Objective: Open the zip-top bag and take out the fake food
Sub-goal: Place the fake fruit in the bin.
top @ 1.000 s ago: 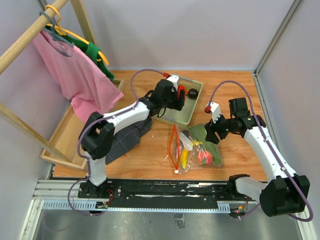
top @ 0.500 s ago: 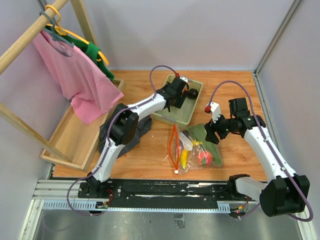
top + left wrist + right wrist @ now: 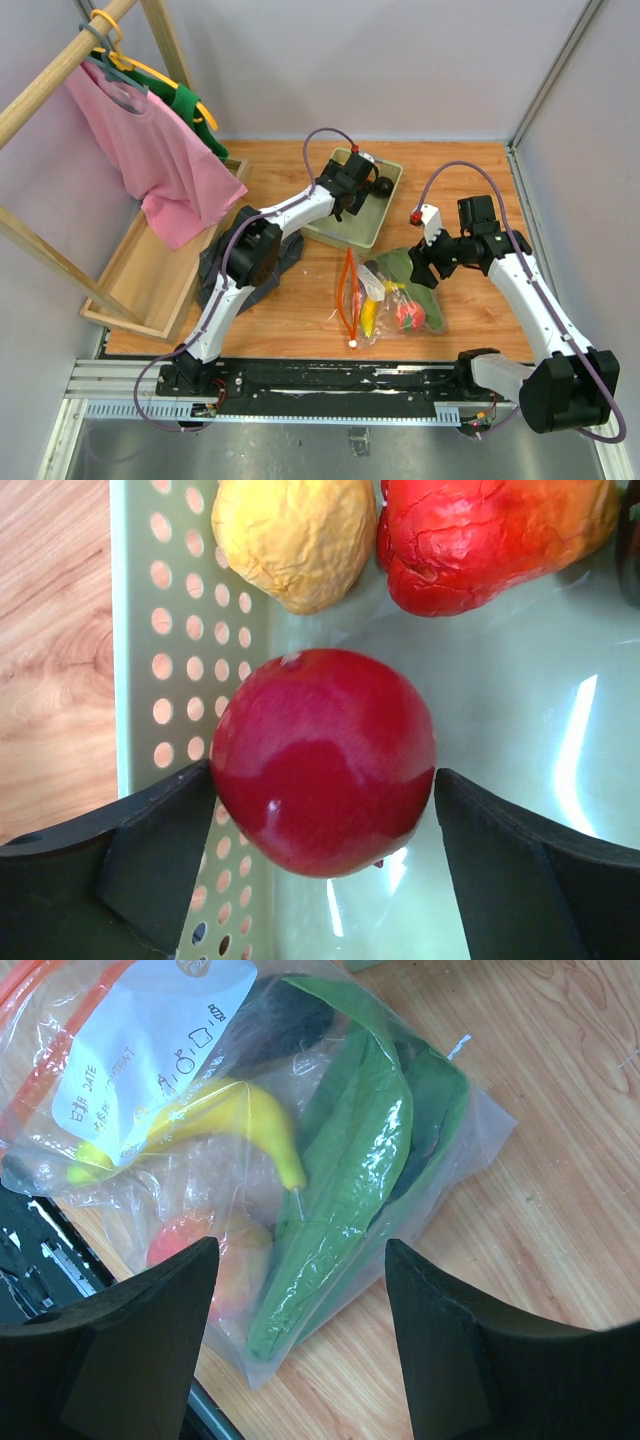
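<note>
We saw the left end effector (image 3: pixel 322 785) spread wide around a red round fruit (image 3: pixel 320 730) inside the pale green tray (image 3: pixel 185 630). Its fingers (image 3: pixel 150 850) sat right at the fruit's two sides, and we could not tell whether they pressed it or only flanked it. Just beyond the fruit lay a wrinkled yellow piece (image 3: pixel 295 530) beside the tray's perforated wall and a red-orange piece (image 3: pixel 480 535) next to it. The right end effector (image 3: pixel 300 1250) hung open and empty over the zip-top bag (image 3: pixel 475 1145), which lay on the tabletop (image 3: pixel 570 1260) on the near side of the tray. Through the clear plastic we made out a banana (image 3: pixel 225 1110), a long green leafy piece (image 3: pixel 350 1170) and a reddish round piece (image 3: pixel 180 1245), with the white label (image 3: pixel 140 1050) and orange zip strip (image 3: pixel 40 1000) towards one end.
</note>
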`<state>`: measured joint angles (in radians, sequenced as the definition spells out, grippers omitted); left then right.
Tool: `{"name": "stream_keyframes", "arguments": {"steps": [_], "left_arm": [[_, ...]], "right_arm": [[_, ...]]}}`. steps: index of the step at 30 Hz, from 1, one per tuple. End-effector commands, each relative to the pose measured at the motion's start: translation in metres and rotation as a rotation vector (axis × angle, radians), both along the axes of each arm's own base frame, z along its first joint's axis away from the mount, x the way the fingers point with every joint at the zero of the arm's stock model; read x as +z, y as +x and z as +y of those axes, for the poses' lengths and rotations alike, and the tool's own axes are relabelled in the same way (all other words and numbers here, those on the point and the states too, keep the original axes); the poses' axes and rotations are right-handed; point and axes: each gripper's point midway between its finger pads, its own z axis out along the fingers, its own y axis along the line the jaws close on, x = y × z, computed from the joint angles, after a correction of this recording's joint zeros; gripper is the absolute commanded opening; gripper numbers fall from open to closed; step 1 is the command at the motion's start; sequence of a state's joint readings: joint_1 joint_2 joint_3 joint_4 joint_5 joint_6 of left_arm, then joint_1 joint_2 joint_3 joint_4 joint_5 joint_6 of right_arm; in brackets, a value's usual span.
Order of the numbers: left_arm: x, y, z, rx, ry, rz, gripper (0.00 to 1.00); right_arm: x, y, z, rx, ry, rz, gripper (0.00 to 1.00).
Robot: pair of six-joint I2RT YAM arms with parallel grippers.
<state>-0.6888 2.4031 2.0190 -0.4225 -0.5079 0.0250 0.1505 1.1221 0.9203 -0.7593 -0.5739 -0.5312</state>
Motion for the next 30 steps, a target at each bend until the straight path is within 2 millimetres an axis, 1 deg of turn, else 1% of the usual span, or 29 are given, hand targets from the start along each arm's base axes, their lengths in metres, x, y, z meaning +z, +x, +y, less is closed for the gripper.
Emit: {"name": "stream_keyframes", "arguments": {"steps": [1,3,8,13,18,23,27,30], "left_arm": [[0.013,0.012,0.004,0.027,0.023,-0.05,0.95],[0.014,0.012,0.005,0.03,0.022,-0.052,0.99],[0.017,0.014,0.005,0.034,0.021,-0.06,0.99],[0.027,0.014,0.004,0.034,0.008,-0.072,0.99],[0.047,0.012,0.001,0.026,-0.038,-0.095,0.99],[0.075,0.009,-0.006,0.016,-0.13,-0.132,0.99],[0.096,0.004,-0.013,-0.005,-0.212,-0.151,0.99],[0.111,-0.003,-0.015,-0.02,-0.268,-0.16,0.99]], "right_arm": [[0.0,0.001,-0.008,-0.04,0.005,0.001,0.69],[0.0,0.001,-0.008,-0.039,0.006,0.001,0.69],[0.0,0.001,-0.008,-0.039,0.007,0.003,0.7],[0.0,0.0,-0.007,-0.036,0.01,0.004,0.7],[0.0,0.0,-0.007,-0.035,0.014,0.006,0.7],[0.0,-0.001,-0.005,-0.026,0.019,0.005,0.72],[0.0,-0.002,-0.004,-0.021,0.025,0.01,0.73],[0.001,-0.003,-0.003,-0.015,0.029,0.008,0.73]]}}
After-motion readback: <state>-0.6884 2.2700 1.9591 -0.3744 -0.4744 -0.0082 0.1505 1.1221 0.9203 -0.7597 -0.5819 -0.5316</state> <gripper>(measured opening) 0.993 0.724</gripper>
